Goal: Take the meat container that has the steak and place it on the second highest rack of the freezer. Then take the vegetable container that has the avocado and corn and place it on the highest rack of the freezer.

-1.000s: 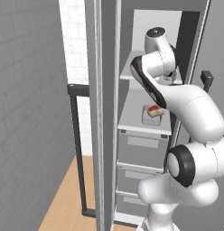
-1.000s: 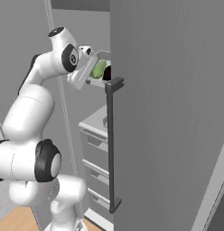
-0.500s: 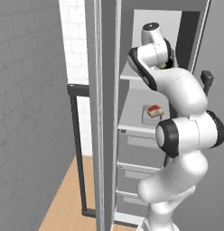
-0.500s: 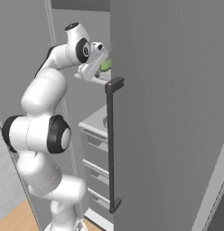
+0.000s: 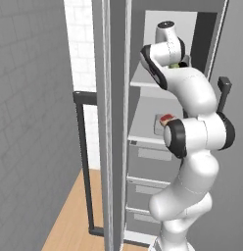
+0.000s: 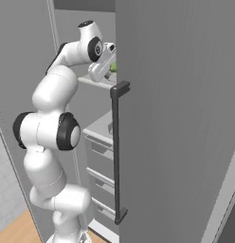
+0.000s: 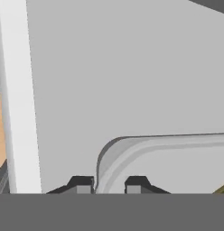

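Observation:
The freezer (image 5: 157,162) stands open, and my arm reaches up into it at the level of the highest rack (image 5: 143,81). In the hand view, my gripper (image 7: 108,185) is shut on the rounded grey rim of the vegetable container (image 7: 132,149), which lies over the pale shelf. A patch of its green contents (image 5: 178,64) peeks past my wrist, and also shows beside my gripper (image 6: 108,60) as a green bit (image 6: 113,68) at the door edge. I cannot tell avocado from corn. One shelf lower, the meat container with the red steak (image 5: 166,118) rests on the second rack (image 5: 143,135).
The freezer door (image 6: 181,118) with its long black bar handle (image 6: 114,152) stands close on the right of my hand. Grey drawers (image 5: 148,157) fill the freezer below the shelves. A grey panel (image 5: 111,122) and black railing (image 5: 84,157) stand to the left.
My arm has straightened upward and pushed further into the freezer. The vegetable container has gone a little higher and deeper over the top shelf. The steak tray has not moved.

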Controlling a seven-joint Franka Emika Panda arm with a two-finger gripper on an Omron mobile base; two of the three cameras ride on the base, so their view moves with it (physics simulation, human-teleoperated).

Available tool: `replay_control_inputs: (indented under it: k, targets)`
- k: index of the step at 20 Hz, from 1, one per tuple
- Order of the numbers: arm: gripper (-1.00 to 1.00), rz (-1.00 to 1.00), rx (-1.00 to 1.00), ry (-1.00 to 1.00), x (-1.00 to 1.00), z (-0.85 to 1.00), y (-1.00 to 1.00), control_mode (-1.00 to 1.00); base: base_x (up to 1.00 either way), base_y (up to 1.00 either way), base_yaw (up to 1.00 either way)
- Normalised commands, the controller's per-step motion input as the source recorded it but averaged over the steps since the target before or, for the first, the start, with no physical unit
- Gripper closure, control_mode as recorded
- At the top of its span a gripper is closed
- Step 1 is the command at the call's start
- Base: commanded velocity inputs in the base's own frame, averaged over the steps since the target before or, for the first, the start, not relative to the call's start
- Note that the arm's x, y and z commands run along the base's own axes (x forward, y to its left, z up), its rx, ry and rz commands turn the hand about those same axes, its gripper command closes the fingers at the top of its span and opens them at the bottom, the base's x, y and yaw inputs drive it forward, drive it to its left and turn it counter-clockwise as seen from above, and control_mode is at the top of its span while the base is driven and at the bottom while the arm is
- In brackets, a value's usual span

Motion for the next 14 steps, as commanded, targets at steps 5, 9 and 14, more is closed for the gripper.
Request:
replay_control_inputs:
  k: [5, 9, 14]
  targets:
    - [-1.0, 0.0, 0.0, -0.07, 0.04, -0.2, 0.0, -1.0, 0.0, 0.0, 0.0]
    - [-1.0, 0.0, 0.0, -0.14, 0.04, -0.07, 0.0, -1.0, 0.0, 0.0, 0.0]
    - [-1.0, 0.0, 0.0, -0.17, 0.11, -0.05, 0.04, -1.0, 0.0, 0.0, 0.0]
